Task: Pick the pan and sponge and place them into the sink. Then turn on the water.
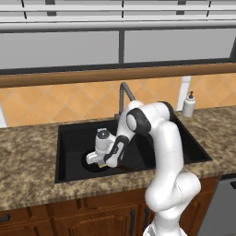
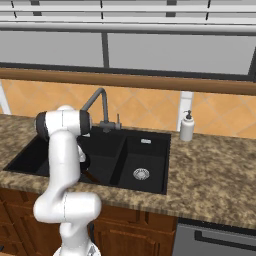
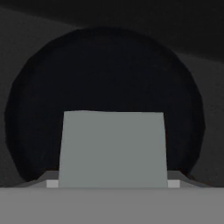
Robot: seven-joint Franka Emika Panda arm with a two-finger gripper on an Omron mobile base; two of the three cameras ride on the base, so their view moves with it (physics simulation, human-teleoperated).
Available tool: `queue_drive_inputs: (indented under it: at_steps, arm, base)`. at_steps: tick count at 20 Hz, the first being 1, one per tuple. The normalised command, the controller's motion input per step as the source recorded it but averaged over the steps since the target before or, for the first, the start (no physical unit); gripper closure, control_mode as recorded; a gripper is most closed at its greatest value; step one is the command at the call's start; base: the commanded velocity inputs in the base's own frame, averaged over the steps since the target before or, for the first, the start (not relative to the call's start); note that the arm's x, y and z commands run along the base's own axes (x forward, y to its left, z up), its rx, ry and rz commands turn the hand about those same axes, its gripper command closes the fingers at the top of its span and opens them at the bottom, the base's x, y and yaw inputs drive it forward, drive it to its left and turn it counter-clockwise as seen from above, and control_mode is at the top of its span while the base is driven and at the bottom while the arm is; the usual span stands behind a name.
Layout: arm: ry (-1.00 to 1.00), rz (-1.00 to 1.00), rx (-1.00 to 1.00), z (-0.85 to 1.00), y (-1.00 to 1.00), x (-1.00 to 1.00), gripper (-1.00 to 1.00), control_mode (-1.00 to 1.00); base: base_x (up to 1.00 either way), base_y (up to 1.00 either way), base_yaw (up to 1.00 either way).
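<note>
The sponge [image 3: 113, 148] sits between the gripper's [image 3: 113, 186] 2 fingertips, its grey scrub face up; the jaws are closed on it. Behind it lies the round black pan [image 3: 105, 78], flat on the floor of the sink's [image 1: 64, 138] large basin. From the left base view the hand hangs low inside that basin, with a yellow edge of the sponge at its tip, well apart from the basin walls. The faucet [image 2: 97, 102] rises behind the divider; the soap dispenser [image 2: 187, 126] stands on the counter [image 2: 215, 175] to the right.
</note>
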Motion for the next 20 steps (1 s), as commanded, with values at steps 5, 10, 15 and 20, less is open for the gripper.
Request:
queue_drive_inputs:
  at_steps: [5,10,15,20]
  arm:
    - [0.0,0.0,0.0,0.0,0.0,0.0,-1.0,-1.0]
    - [0.0,0.0,0.0,0.2,0.0,0.0,-1.0,-1.0]
    - [0.0,0.0,0.0,0.66,0.0,-0.03,-1.0,-1.0]
    - [0.0,0.0,0.0,0.69,-0.03,-0.19,-1.0,-1.0]
  base:
    - [0.0,0.0,0.0]
    - [0.0,0.0,0.0]
    - [0.0,0.0,0.0]
    - [0.0,0.0,0.0]
